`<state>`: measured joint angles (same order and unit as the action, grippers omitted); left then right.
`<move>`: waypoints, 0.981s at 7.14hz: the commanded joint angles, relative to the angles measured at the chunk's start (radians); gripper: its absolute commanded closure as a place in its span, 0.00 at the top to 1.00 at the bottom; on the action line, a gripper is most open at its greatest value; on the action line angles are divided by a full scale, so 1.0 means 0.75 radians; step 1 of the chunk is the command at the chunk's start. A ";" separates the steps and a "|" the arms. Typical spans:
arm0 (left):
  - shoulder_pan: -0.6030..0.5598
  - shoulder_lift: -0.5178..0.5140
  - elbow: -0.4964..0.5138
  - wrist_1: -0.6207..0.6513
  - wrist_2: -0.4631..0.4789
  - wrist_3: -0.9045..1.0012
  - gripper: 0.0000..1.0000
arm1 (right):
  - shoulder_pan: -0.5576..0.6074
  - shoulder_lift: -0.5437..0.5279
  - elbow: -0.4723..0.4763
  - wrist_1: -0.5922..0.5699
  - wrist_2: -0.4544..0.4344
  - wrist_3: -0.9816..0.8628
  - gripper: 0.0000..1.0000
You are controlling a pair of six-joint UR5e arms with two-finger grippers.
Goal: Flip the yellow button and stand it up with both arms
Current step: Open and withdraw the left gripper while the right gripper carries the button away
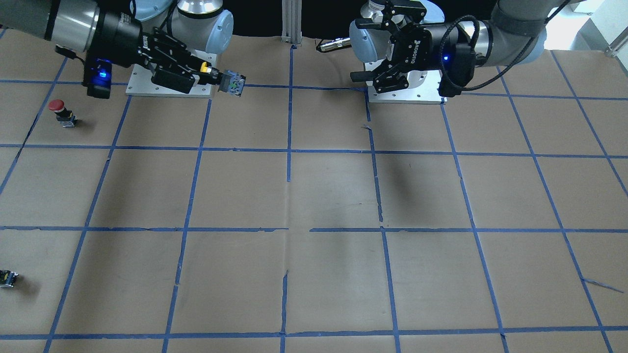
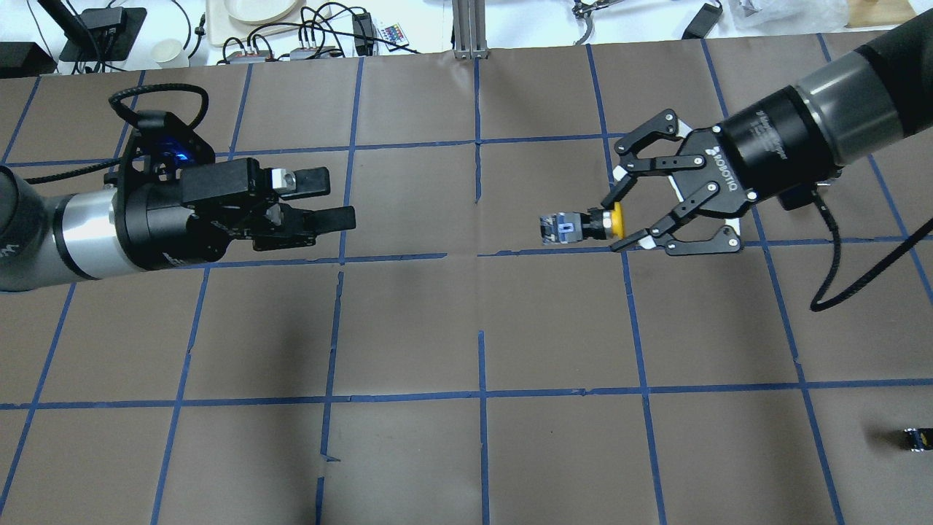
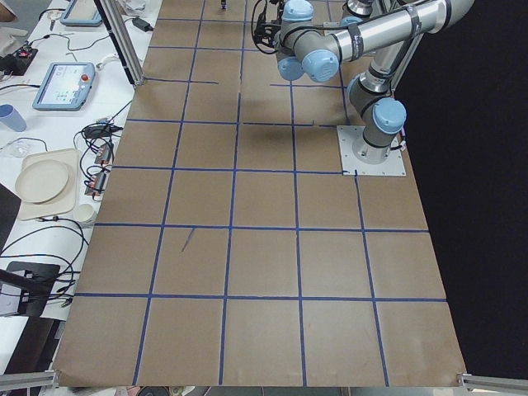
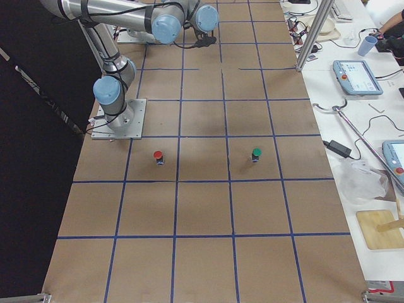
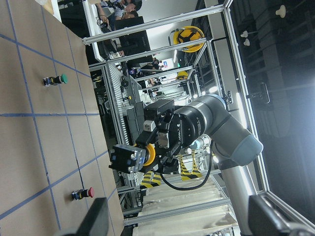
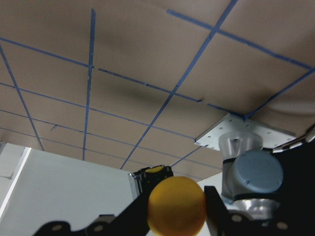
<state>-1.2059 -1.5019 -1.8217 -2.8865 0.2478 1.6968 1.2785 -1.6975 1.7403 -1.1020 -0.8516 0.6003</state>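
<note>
The yellow button (image 2: 583, 224) is off the table. It is held up in the air over the robot's right half of the tabletop and lies on its side, well apart from either end edge. The right gripper (image 2: 614, 223) is clamped on it at the yellow cap and collar, so the black and grey body sticks out free towards the left gripper (image 2: 334, 197). That one faces it from well apart with its fingers spread and nothing between them. The button looks light and stiff, hard plastic all through. The domed cap is smooth and rounded and would likely slip or twist in a pinch. The squared body has flat sides and seems the better place for the left gripper to take hold, short of the terminal end, which may be the most delicate part. With the wide cap on a short body it will probably tip easily when set down, so it needs to land square. A red button (image 1: 59, 110) and a green button (image 4: 256, 153) stand upright on the table towards the robot's right end. The button sits in no container; the only dish in sight is a pale plate (image 3: 41, 180) on the bench beyond the table's far edge, and I see nothing on it.
</note>
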 commanded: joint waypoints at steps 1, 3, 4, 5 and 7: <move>0.021 -0.150 0.109 0.059 0.056 -0.069 0.99 | -0.121 0.089 -0.027 -0.064 -0.401 -0.434 0.04; 0.021 -0.241 0.244 0.246 0.097 -0.367 0.99 | -0.146 0.097 -0.040 -0.307 -0.806 -1.030 0.04; 0.004 -0.263 0.259 0.431 0.135 -0.541 0.99 | -0.148 0.107 -0.028 -0.460 -0.929 -1.291 0.04; -0.044 -0.270 0.251 0.672 0.150 -0.745 0.99 | -0.150 0.120 -0.026 -0.524 -1.005 -1.455 0.04; -0.218 -0.241 0.237 0.917 0.216 -0.914 0.99 | -0.244 0.193 0.041 -0.749 -1.047 -1.847 0.04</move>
<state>-1.2975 -1.6942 -1.6343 -2.3074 0.3872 1.0847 1.1419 -1.5858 1.7381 -1.5637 -1.6152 -0.5961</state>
